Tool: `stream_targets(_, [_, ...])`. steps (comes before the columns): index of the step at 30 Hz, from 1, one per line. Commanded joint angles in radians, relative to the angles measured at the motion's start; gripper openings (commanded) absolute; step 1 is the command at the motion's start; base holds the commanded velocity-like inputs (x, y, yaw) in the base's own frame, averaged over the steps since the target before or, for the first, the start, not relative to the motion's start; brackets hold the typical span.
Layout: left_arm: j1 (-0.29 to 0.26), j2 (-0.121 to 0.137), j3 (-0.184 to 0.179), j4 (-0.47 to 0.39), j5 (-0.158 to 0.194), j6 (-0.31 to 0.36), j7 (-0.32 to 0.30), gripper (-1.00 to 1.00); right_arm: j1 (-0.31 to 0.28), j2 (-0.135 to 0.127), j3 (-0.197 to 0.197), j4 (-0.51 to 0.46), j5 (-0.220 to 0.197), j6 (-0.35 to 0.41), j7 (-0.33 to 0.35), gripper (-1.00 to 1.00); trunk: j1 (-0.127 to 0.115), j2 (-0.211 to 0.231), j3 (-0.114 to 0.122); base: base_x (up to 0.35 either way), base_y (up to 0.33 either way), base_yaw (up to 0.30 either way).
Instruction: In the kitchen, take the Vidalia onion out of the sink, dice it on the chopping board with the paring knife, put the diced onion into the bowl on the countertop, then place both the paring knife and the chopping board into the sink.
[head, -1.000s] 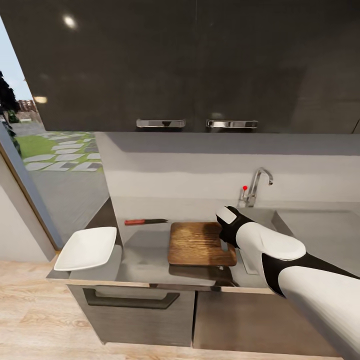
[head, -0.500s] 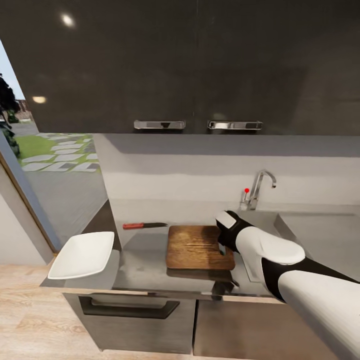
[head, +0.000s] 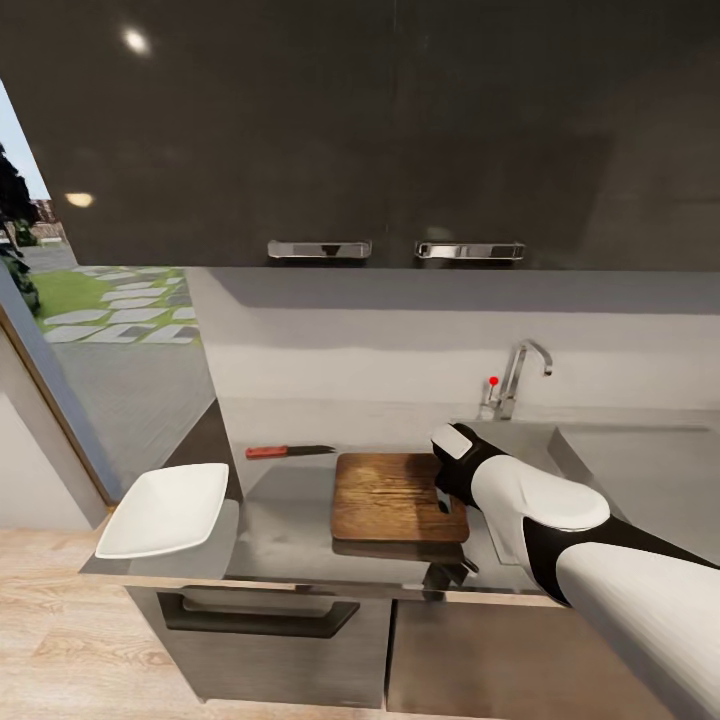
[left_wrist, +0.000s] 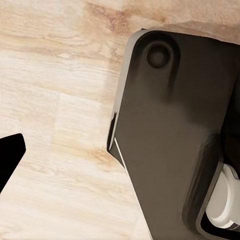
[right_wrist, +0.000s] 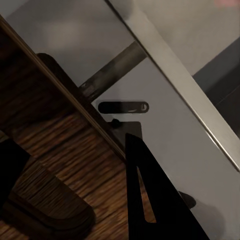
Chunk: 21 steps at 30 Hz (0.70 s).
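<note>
From the head camera I saw my right arm reaching over the smooth grey countertop (head: 290, 535), its black-and-white right gripper (head: 446, 497) down at the right edge of the dark brown wood-grain chopping board (head: 390, 495). The board lay flat between the slim paring knife with its reddish handle (head: 291, 451) and the stainless-steel sink (head: 640, 470), whose chrome faucet with a red knob (head: 512, 378) stood behind my wrist. The knife lay well apart from the gripper, just off the board's far left corner, blade pointing toward the sink. The shallow white squarish bowl (head: 165, 509) sat on the counter's left end, well clear of the board.

In the right wrist camera, the dark fingers (right_wrist: 150, 200) stood apart, one over the wood grain (right_wrist: 60, 170) and one beyond its edge, over the steel. Whether they actually pinched the board I could not tell.

I could not make out the onion anywhere; the basin lay behind my forearm.

The left wrist camera showed pale wooden floor (left_wrist: 55, 100), part of the robot's dark base (left_wrist: 175, 125) and one dark finger tip (left_wrist: 9, 155), so I could not judge that claw's opening.
</note>
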Motion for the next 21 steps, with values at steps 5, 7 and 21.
stream_targets(5, [-0.001, 0.0, 0.002, 0.002, 0.002, -0.005, -0.001, 1.0, -0.001, 0.001, -0.008, -0.002, 0.009, 0.007, -0.001, -1.0, 0.001, -0.002, -0.002, 0.0, 0.0, 0.0])
stream_targets(7, [-0.001, 0.0, 0.002, 0.002, 0.002, -0.005, -0.001, 1.0, -0.001, 0.001, -0.008, -0.002, 0.009, 0.008, -0.001, -1.0, 0.001, -0.002, -0.002, 0.0, 0.0, 0.0])
stream_targets(21, [-0.001, -0.001, 0.002, 0.002, 0.002, -0.005, -0.001, 1.0, -0.001, 0.001, -0.017, -0.019, 0.003, 0.179, -0.008, -1.0, 0.001, -0.002, -0.002, 0.0, 0.0, 0.0])
